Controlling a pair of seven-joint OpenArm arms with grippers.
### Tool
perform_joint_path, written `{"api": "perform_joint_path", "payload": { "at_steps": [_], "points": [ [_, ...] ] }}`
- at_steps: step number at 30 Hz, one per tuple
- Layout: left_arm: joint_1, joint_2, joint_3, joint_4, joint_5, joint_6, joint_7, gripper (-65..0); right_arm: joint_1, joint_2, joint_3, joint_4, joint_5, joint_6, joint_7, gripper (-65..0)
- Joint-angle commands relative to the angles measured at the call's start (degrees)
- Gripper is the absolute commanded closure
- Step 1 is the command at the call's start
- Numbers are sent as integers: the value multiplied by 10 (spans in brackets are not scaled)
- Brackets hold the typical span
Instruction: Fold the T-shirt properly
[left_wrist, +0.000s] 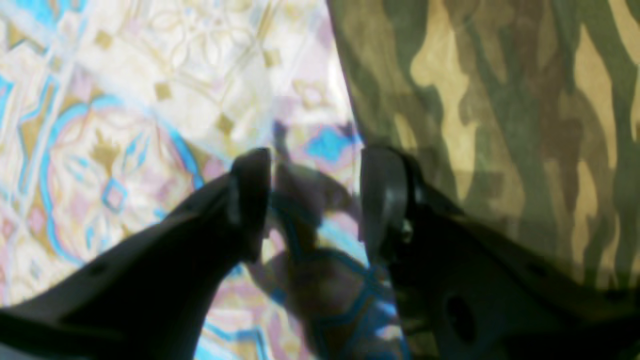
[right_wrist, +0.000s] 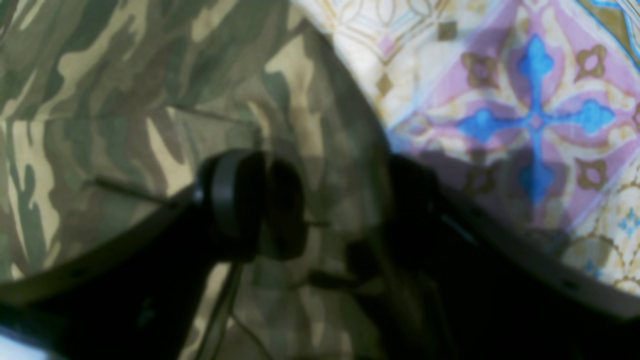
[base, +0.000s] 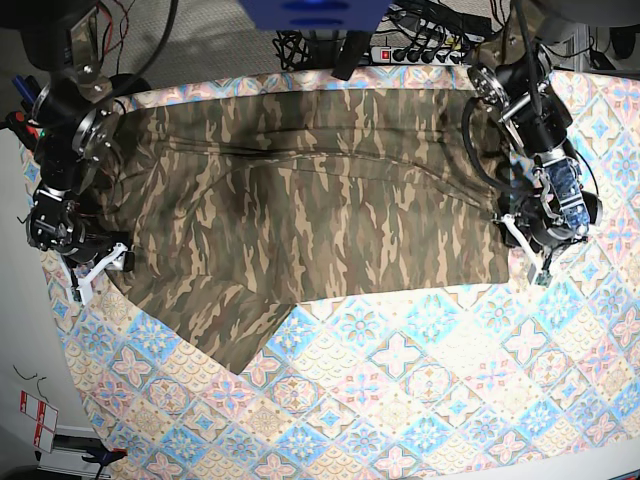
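The camouflage T-shirt (base: 310, 210) lies spread flat across the far half of the table, with one sleeve pointing toward the front left. My left gripper (base: 527, 255) hangs at the shirt's right edge. In the left wrist view this gripper (left_wrist: 312, 200) is open, with only tablecloth between its fingers and the shirt's edge (left_wrist: 500, 100) beside the right finger. My right gripper (base: 92, 275) is at the shirt's left edge. In the right wrist view it (right_wrist: 330, 200) stands open, low over the camouflage cloth (right_wrist: 125, 75), which fills the gap between its fingers.
A pastel blue-pink patterned tablecloth (base: 420, 390) covers the table and shows in both wrist views (left_wrist: 125, 100) (right_wrist: 525, 100). A power strip with a cable lies to the left of the table. Both arm bases stand at the back corners.
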Motion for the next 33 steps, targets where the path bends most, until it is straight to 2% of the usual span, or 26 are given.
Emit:
{"api": "perform_joint_path", "payload": {
  "at_steps": [1, 6, 15, 19, 24, 31, 33],
  "points": [
    [-6, 2, 2, 3, 5, 5, 4, -299, -7, -14, -5, -12, -13, 32, -59, -374],
    [-17, 0, 6, 3, -37, 5, 5, -299, -7, -14, -5, -12, -13, 32, -59, -374],
    [-46, -3, 23, 3, -41, 5, 20, -299, -8, -14, -6, -12, -14, 32, -58, -374],
    [-63, -2, 32, 4, -42, 5, 52, -299, -8, -14, -6, -12, -14, 32, -58, -374],
    [-63, 0, 35, 0, -40, 5, 29, -299, -8, -14, -6, -12, -14, 32, -57, -374],
    [-54, 2, 36, 0, -41, 5, 28, -291, -8, -14, -6, -12, -14, 32, -56, -369],
    [-48, 11, 36, 0, -41, 5, 27, -290, -8, -14, -6, -12, -14, 32, -56, -357]
  ]
}}
